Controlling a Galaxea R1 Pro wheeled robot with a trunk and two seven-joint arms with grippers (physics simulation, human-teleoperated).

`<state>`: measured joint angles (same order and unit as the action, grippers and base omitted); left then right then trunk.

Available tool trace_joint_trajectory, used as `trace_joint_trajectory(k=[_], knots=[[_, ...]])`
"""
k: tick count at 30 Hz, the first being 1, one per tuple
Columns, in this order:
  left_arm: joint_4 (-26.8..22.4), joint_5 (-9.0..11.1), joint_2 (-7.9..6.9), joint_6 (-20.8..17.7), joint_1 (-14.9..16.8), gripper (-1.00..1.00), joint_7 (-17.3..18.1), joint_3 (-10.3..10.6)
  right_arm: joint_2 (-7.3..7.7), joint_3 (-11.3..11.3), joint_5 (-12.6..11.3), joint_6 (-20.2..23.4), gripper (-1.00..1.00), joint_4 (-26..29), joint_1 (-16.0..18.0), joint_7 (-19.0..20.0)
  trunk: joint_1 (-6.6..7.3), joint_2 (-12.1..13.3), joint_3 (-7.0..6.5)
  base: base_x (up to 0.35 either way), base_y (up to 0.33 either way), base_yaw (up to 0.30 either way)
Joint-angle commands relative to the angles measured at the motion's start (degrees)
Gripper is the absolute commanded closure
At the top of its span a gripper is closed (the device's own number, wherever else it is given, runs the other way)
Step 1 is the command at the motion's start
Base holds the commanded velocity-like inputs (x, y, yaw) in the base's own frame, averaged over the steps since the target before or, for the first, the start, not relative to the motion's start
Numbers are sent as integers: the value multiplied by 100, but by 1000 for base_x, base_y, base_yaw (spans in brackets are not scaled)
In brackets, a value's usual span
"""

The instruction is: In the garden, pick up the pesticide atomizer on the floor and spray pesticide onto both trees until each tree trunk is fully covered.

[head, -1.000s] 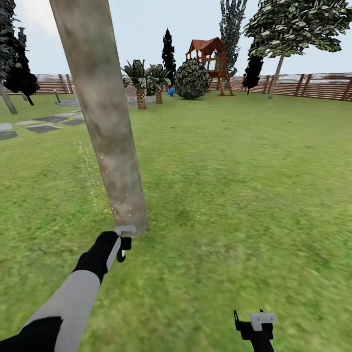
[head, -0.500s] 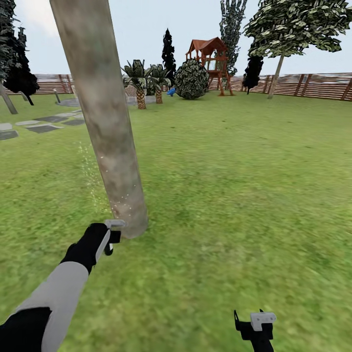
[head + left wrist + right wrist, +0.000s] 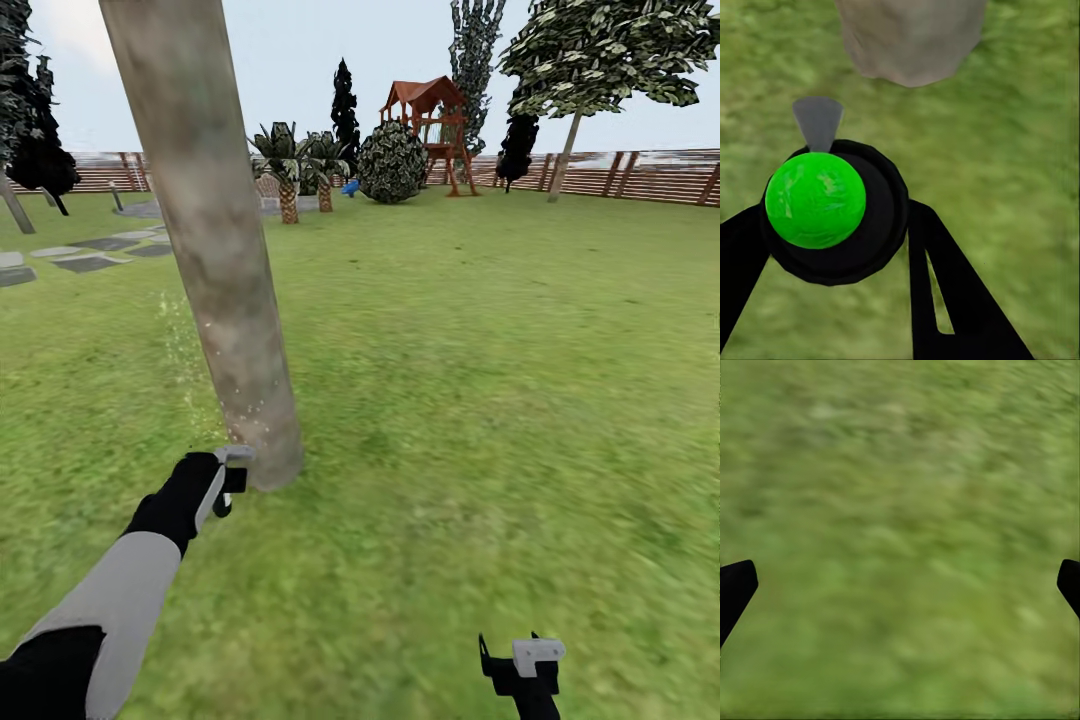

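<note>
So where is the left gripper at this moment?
In the head view the left gripper is low on the left, beside the tree trunk base, above the grass.

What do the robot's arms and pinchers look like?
The left arm is a smooth light-grey tube with black joints at each end. The left gripper has a black base and a pale grey plate. The right gripper matches it. Its black fingertips are rounded. No cables show.

fenced garden lawn (image 3: pixel 480 380) with playhouse (image 3: pixel 425 125)

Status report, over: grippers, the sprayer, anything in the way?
Left gripper shut on the sprayer, aimed at the tree trunk base. Right gripper open over grass. Whitish spray specks beside the trunk. Nothing in the way.
</note>
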<state>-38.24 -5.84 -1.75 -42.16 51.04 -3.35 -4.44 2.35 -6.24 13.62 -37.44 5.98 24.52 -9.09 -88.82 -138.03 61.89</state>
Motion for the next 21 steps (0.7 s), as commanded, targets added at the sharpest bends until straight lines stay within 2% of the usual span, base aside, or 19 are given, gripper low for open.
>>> trace_joint_trajectory(k=[1, 3, 6, 7, 12, 15, 18, 21], knots=[[-168, -41, 86, -10, 7, 100, 1, 2, -2, 0, 0, 0, -100, 0, 0, 1, 0, 0, 0, -246, 52, 0], [-601, -41, 177, -349, 20, 100, 1, 13, -3, 0, 0, 0, -100, -2, 0, 0, 0, 0, 0, -75, 15, 0], [-1132, -41, 164, -838, 9, 100, 1, 14, 0, 0, 0, 0, -100, -2, 0, 2, 0, 0, 0, -16, 3, 0], [-1201, -40, 142, -891, 10, 100, 4, 2, -1, 0, 0, 0, -100, -2, 0, 1, 0, 0, 0, -3, 1, 0], [-1277, -41, -77, -948, -14, 100, 9, -19, 0, 0, 0, 0, -100, -6, 0, 1, 0, 0, 0, -1, 0, 0], [-1289, -40, -19, -954, -3, 100, 8, 12, -2, 0, 0, 0, -100, -6, 1, 1, 0, 0, 0, -80, 8, 0], [-1299, -41, 103, -960, 66, 100, 1, 28, -1, 0, 0, 0, -100, -4, 0, 1, 0, 0, 0, -89, 12, 0], [-1300, -40, 57, -1056, 205, 100, 4, 4, 1, 0, 0, 0, -100, -7, 0, 3, 0, 0, 0, -12, 2, 0]])
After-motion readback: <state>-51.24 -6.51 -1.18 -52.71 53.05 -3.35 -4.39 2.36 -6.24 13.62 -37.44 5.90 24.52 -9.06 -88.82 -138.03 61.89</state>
